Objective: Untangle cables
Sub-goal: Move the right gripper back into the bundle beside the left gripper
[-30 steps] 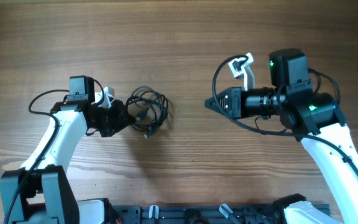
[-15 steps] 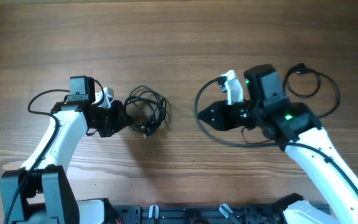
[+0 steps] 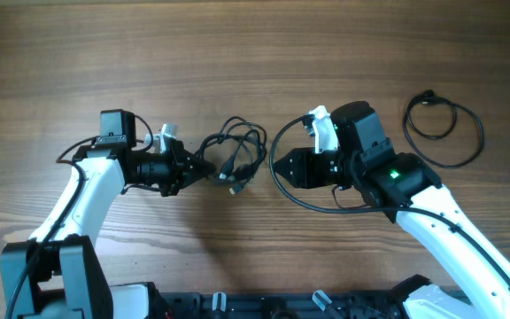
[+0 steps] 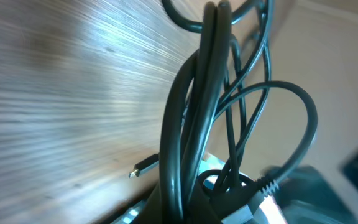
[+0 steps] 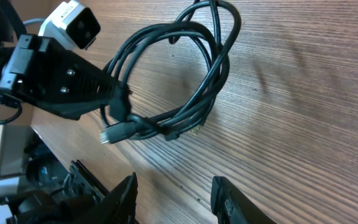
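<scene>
A tangled bundle of thin black cables [image 3: 235, 158] hangs from my left gripper above the wooden table, between the two arms. My left gripper [image 3: 208, 169] is shut on the bundle's left side. In the left wrist view the cables [image 4: 194, 124] rise straight out of the left gripper [image 4: 194, 208], a small plug [image 4: 143, 167] sticking out beside them. My right gripper [image 3: 278, 167] stands open just right of the bundle, not touching it. In the right wrist view the looped cables [image 5: 211, 81] lie ahead of the open right gripper [image 5: 176, 200], with the left gripper [image 5: 107, 93] clamped on them.
A single black cable [image 3: 427, 97] lies in a loose loop on its own at the far right of the table. The arms' thicker black wires [image 3: 283, 190] curve beside the right gripper. The arm bases [image 3: 51, 266] stand along the near edge.
My left gripper has carried the bundle to the right. The right arm has swung left towards the bundle and its jaws have opened. The single cable now lies uncovered at the far right.
</scene>
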